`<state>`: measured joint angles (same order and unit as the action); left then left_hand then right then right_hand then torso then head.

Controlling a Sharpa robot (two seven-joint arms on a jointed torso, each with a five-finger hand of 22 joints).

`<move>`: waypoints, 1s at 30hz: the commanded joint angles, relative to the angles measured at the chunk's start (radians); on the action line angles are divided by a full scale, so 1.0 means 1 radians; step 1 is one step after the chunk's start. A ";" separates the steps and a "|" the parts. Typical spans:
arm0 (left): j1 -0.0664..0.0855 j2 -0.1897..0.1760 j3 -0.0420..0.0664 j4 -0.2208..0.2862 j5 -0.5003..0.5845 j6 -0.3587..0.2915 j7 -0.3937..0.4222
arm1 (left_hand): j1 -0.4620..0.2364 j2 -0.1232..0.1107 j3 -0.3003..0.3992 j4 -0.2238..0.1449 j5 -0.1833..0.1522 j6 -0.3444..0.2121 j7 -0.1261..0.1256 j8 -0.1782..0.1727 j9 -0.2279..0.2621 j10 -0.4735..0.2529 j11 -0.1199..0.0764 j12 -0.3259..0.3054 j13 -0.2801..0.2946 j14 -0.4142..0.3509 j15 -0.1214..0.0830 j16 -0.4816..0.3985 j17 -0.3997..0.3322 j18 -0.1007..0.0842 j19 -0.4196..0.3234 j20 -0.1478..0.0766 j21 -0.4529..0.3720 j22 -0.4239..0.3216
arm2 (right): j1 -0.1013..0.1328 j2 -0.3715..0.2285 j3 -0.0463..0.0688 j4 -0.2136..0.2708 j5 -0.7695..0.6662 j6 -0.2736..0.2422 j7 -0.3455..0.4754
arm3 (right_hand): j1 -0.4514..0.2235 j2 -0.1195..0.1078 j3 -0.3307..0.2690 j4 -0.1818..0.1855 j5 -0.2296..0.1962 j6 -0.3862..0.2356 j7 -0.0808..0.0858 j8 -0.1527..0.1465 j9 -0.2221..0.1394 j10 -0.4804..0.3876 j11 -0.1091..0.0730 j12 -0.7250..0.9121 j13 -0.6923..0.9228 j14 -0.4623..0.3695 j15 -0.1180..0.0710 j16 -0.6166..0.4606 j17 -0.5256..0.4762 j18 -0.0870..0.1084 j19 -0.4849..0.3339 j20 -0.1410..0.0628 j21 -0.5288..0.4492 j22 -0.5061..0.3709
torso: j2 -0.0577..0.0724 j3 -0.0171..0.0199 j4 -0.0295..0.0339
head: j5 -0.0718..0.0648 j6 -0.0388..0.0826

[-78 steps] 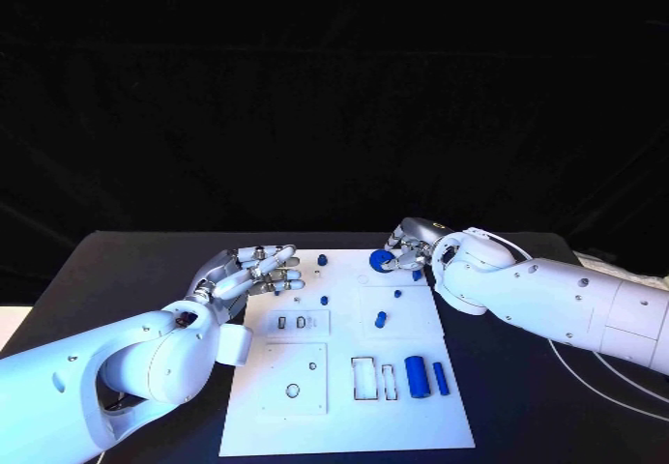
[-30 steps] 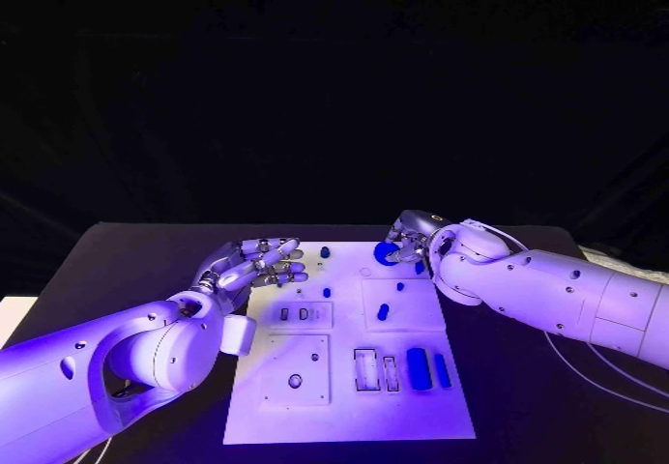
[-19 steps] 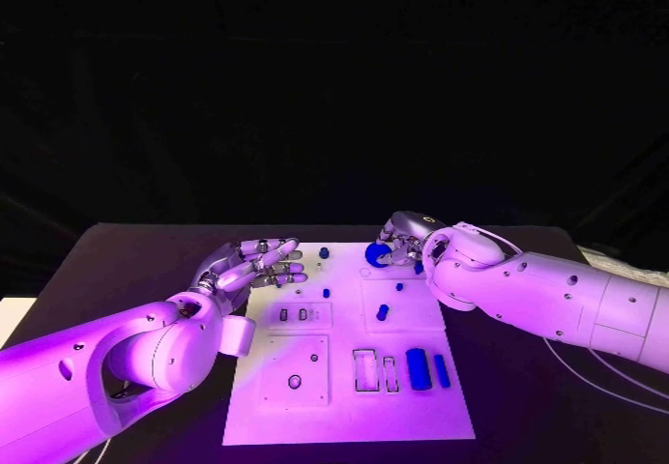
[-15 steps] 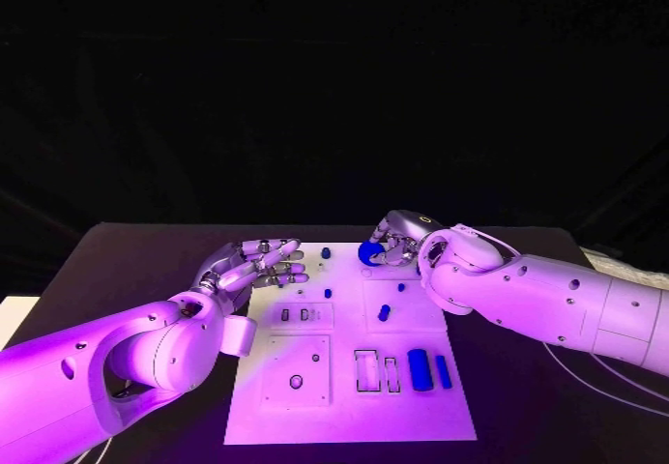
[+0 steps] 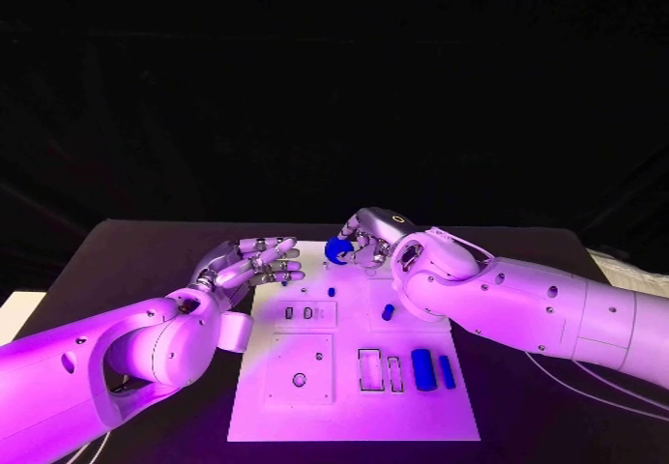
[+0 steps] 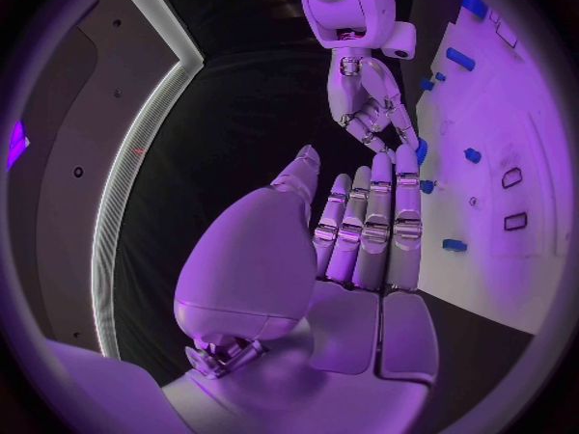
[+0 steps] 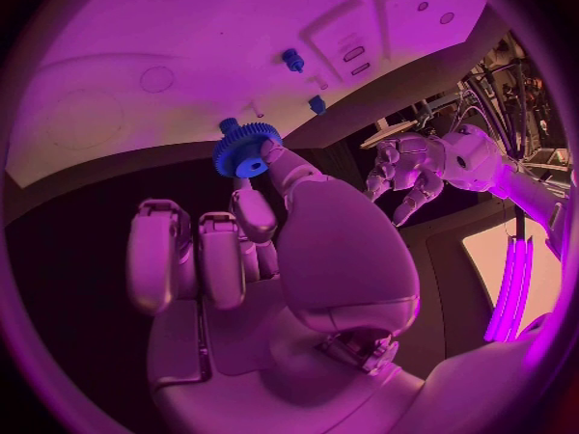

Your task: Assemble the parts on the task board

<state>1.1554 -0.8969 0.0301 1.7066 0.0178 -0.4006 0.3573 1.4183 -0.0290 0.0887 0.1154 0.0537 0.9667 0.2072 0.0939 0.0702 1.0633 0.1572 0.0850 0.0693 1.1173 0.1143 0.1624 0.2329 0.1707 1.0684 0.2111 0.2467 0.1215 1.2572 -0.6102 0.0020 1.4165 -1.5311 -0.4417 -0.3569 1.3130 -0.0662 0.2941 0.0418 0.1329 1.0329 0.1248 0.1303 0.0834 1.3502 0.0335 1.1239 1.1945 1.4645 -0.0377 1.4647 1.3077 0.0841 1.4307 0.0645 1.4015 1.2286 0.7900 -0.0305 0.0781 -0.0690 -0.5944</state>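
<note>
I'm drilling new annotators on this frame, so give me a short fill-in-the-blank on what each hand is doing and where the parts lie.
1. The right hand pinches a blue ____.
2. The left hand holds ____, its fingers apart.
3. The two long blue cylinders lie on the white ____.

Missing words: gear; nothing; task board

No writing, label, brand, number or sign can be read anywhere: not on the board (image 5: 349,406), the arms, or the table (image 5: 126,261).
</note>
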 commanded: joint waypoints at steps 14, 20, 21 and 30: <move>0.001 0.005 0.001 -0.002 0.052 0.022 0.010 | 0.005 0.006 0.001 -0.008 -0.003 0.005 0.001 -0.004 -0.001 0.005 0.001 -0.004 -0.001 0.002 -0.006 -0.003 0.001 0.009 0.006 -0.001 -0.004 0.000 | -0.036 0.094 -0.002 -0.089 -0.044 0.022 0.023 | -0.006 -0.015 0.005 0.001 0.022 0.005 -0.002 0.003 0.022 0.008 -0.001 -0.002 0.002 0.070 -0.004 0.001 0.068 -0.015 0.002 -0.002 0.006 0.002 | 0.001 0.0030 -0.0017 | 0.009 -0.004; 0.001 0.006 0.001 -0.003 0.053 0.024 0.008 | 0.005 0.006 0.001 -0.008 -0.003 0.005 0.001 -0.004 -0.001 0.005 0.001 -0.004 -0.001 0.002 -0.006 -0.003 0.001 0.009 0.006 -0.001 -0.004 0.000 | -0.041 0.111 -0.002 -0.114 -0.061 0.025 0.017 | -0.007 -0.019 0.006 -0.001 0.024 0.002 -0.001 0.001 0.022 0.006 0.000 -0.007 -0.001 0.070 -0.004 0.001 0.068 -0.015 0.002 -0.002 0.006 0.002 | 0.000 0.0014 -0.0019 | 0.008 -0.005; 0.001 0.006 0.001 -0.003 0.053 0.025 0.008 | 0.005 0.006 0.001 -0.008 -0.003 0.005 0.001 -0.004 -0.001 0.005 0.001 -0.004 -0.001 0.002 -0.006 -0.003 0.001 0.009 0.006 -0.001 -0.004 0.000 | -0.041 0.113 -0.002 -0.118 -0.062 0.026 0.017 | -0.007 -0.019 0.006 -0.001 0.024 0.002 -0.001 0.001 0.022 0.005 0.000 -0.008 -0.002 0.070 -0.004 0.001 0.068 -0.015 0.002 -0.002 0.006 0.002 | 0.000 0.0014 -0.0019 | 0.008 -0.005; 0.001 0.008 0.001 -0.002 0.053 0.026 0.006 | 0.005 0.006 0.001 -0.008 -0.003 0.005 0.001 -0.004 -0.001 0.005 0.001 -0.004 -0.001 0.002 -0.006 -0.003 0.001 0.009 0.006 -0.001 -0.004 0.000 | -0.042 0.125 -0.002 -0.134 -0.066 0.038 0.016 | -0.028 -0.042 -0.003 0.002 0.028 -0.022 0.006 -0.016 0.018 -0.010 0.006 -0.039 -0.021 0.070 0.001 0.003 0.072 -0.015 -0.001 0.002 0.003 -0.003 | 0.000 0.0018 -0.0035 | 0.010 -0.006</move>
<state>1.1555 -0.8911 0.0301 1.7025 0.0654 -0.3967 0.3576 1.4183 -0.0290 0.0915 0.1126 0.0538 0.9667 0.2072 0.0941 0.0703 1.0633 0.1571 0.0850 0.0693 1.1174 0.1143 0.1624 0.2326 0.1707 1.0685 0.2111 0.2467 0.1215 1.2161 -0.4866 -0.0003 1.2836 -1.5749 -0.4231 -0.3462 1.2868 -0.0995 0.2939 0.0416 0.1597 1.0151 0.1309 0.1173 0.1058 1.3441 0.0396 1.0873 1.1741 1.4646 -0.0377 1.4647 1.3073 0.0842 1.4306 0.0646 1.4015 1.2260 0.7901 -0.0286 0.0755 -0.0593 -0.6008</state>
